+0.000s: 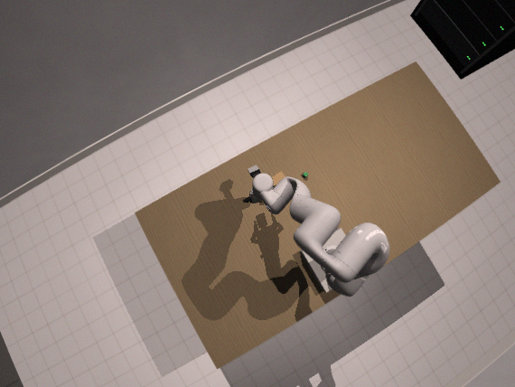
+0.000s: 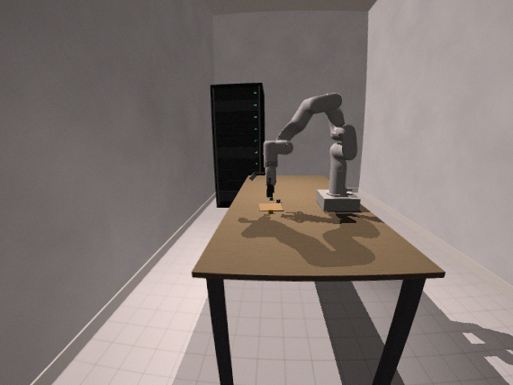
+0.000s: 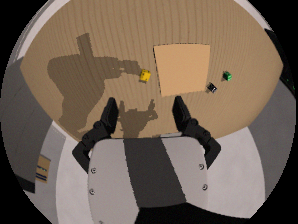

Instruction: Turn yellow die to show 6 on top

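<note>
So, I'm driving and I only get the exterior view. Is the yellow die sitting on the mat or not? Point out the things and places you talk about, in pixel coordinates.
Observer: Not on it. The wrist view shows the yellow die (image 2: 270, 211) (image 3: 145, 76) on the table, with a strip of wood between it and the mat (image 1: 278, 177) (image 2: 271, 207) (image 3: 183, 69).

Operator: Oh! And is the pincer open? I see it from the side, so it looks like one lump.

Observer: Yes, the wrist view shows the pincer (image 1: 253, 200) (image 2: 270, 194) (image 3: 145, 103) open, two fingers wide apart with nothing between them.
</note>
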Available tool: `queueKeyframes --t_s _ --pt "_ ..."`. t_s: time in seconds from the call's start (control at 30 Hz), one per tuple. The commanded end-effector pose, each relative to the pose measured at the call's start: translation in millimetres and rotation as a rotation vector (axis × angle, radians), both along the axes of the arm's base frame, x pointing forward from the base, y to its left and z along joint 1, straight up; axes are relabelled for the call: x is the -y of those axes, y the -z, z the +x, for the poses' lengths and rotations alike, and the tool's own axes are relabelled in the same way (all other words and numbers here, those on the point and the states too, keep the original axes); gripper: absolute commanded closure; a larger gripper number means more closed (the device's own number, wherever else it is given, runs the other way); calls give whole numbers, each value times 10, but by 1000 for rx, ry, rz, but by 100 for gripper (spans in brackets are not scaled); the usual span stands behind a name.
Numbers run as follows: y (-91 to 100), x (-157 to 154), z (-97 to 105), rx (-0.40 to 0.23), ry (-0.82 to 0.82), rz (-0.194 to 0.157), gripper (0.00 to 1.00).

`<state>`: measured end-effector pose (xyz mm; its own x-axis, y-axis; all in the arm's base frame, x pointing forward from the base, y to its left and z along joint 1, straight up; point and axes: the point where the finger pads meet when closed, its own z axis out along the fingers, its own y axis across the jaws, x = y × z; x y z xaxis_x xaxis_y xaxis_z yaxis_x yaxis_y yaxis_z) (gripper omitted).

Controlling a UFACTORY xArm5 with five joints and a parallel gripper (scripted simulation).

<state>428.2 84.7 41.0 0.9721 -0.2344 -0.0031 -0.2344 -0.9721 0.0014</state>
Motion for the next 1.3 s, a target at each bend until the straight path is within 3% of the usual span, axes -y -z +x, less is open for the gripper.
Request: queueKeyframes --t_s 0.0,1.27 --pt "11 -3 14 4 -150 1 0" --pt "182 -8 15 3 -1186 2 0"
